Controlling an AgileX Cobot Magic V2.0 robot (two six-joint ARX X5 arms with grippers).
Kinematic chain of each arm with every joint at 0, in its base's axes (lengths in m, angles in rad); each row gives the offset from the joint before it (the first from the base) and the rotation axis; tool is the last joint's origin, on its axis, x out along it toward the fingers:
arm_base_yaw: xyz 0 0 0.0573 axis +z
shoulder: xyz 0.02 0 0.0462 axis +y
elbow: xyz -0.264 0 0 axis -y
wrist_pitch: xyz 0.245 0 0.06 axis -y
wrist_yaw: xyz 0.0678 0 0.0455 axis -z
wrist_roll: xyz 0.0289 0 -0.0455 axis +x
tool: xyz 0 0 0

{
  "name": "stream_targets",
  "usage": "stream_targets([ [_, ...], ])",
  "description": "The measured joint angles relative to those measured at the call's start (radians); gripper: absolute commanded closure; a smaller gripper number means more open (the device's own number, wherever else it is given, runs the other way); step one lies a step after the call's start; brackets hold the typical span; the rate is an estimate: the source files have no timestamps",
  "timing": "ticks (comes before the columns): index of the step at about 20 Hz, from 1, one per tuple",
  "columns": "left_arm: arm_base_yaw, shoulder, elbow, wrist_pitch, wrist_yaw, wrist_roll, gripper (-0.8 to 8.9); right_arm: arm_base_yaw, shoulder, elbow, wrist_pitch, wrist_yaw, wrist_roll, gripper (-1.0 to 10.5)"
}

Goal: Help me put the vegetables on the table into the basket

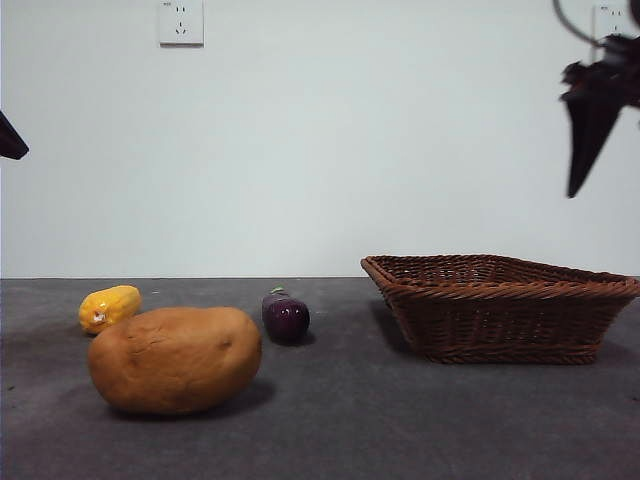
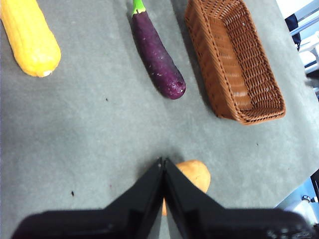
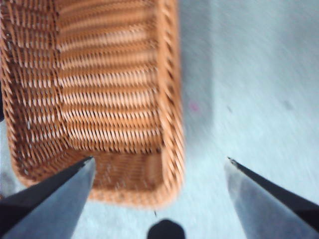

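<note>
A large tan-brown potato lies on the table at the front left. A small yellow corn lies behind it to the left, and a dark purple eggplant behind it to the right. The brown wicker basket stands at the right and is empty. My left gripper is shut and empty, high up to the left of the potato, with the corn, eggplant and basket beyond it. My right gripper is open and empty, high above the basket's edge, and shows at the top right of the front view.
The dark grey table ends at a plain white wall with a socket. A black tip of the left arm shows at the left edge. Beyond the table's edge, clutter shows in the left wrist view.
</note>
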Motion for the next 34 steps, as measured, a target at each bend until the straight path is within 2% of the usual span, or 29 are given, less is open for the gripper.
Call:
stream_targets([
  [6, -0.029, 0.023, 0.0, -0.054, 0.0, 0.056, 8.17, 0.035, 0.217, 0.193, -0.048, 0.0, -0.017, 5.1],
  [15, -0.065, 0.068, 0.0, -0.06, -0.005, 0.076, 8.17, 0.035, 0.463, 0.367, -0.039, 0.0, -0.035, 5.2],
  [18, -0.065, 0.09, 0.0, -0.06, -0.009, 0.077, 8.17, 0.035, 0.526, 0.367, -0.042, 0.0, -0.047, 7.0],
  [20, -0.065, 0.1, 0.0, -0.06, -0.01, 0.077, 8.17, 0.035, 0.536, 0.367, -0.042, 0.0, -0.058, 9.2],
  [21, -0.065, 0.104, 0.0, -0.06, -0.011, 0.077, 8.17, 0.035, 0.536, 0.367, -0.04, 0.0, -0.063, 9.6],
  [24, -0.065, 0.112, 0.0, -0.058, -0.03, 0.077, 8.17, 0.035, 0.536, 0.367, -0.032, -0.01, -0.069, 9.6],
  [27, -0.065, 0.139, 0.041, -0.062, -0.144, 0.036, 8.08, 0.035, 0.535, 0.384, -0.052, -0.018, -0.073, 9.6],
  [31, -0.066, 0.301, 0.272, -0.187, -0.288, 0.039, 6.02, 0.038, 0.524, 0.453, -0.127, -0.006, -0.073, 9.6],
  [33, -0.069, 0.417, 0.383, -0.207, -0.351, 0.043, 3.78, 0.037, 0.484, 0.453, -0.142, 0.005, -0.076, 9.6],
  [34, -0.074, 0.463, 0.425, -0.213, -0.386, 0.043, 2.96, 0.036, 0.455, 0.453, -0.153, 0.002, -0.081, 9.6],
])
